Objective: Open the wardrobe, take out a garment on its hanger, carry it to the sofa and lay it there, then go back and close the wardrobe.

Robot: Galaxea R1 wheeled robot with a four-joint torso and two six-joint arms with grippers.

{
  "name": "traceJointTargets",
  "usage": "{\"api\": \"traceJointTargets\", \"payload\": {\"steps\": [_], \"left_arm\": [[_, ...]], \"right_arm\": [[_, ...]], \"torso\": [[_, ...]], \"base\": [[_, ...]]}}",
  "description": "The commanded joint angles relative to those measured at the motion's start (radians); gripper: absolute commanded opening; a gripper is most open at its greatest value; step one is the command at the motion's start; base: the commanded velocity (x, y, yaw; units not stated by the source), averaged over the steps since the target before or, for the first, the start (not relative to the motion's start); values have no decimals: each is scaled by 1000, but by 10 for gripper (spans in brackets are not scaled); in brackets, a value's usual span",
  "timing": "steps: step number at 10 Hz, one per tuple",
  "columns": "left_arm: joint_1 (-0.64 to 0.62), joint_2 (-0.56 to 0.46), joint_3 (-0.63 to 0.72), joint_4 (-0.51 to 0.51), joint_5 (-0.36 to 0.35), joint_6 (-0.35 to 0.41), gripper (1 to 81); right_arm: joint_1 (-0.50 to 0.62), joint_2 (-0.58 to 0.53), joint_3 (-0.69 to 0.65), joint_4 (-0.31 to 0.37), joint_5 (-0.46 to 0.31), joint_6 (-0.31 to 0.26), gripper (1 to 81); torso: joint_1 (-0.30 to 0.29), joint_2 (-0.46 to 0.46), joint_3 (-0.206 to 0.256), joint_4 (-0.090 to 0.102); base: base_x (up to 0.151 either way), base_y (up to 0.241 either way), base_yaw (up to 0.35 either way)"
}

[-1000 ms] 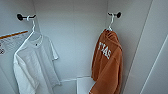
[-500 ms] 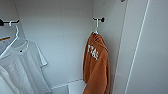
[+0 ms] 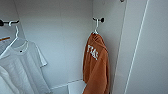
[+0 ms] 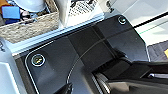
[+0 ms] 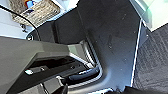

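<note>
Two tops hang inside the open wardrobe (image 3: 62, 37): the orange garment (image 3: 96, 66) on its hanger (image 3: 96, 29), white shirt (image 3: 22, 65) well apart. Both grippers are open.

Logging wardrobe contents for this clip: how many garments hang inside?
2: the orange garment at the right wall on its hanger, the white shirt at the left. Others may be hidden beyond the left edge.

Only text I see: white block lettering on the rust-orange garment (image 3: 96, 65) hanging in the wardrobe (image 3: 75, 37); too blurred to read from here; nothing legible in either wrist view
</note>
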Motion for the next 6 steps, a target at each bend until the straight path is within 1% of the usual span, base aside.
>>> {"api": "traceJointTargets", "payload": {"steps": [1, 3, 4, 6], "left_arm": [[-166, -175, 274, 4, 77, 1, 811], [-258, -250, 424, -2, 155, -1, 811], [-300, -270, 466, -5, 186, -4, 811], [-386, -281, 478, -9, 198, -12, 811]], "right_arm": [[40, 8, 4, -9, -51, -2, 811], [40, 9, 7, -7, -51, 0, 811], [37, 9, 4, -6, -48, 0, 811], [37, 9, 4, -6, -45, 0, 811]], "torso": [[1, 0, 0, 0], [1, 0, 0, 0], [1, 0, 0, 0], [1, 0, 0, 0]], "base": [[0, 0, 0], [0, 0, 0], [0, 0, 0], [0, 0, 0]]}}
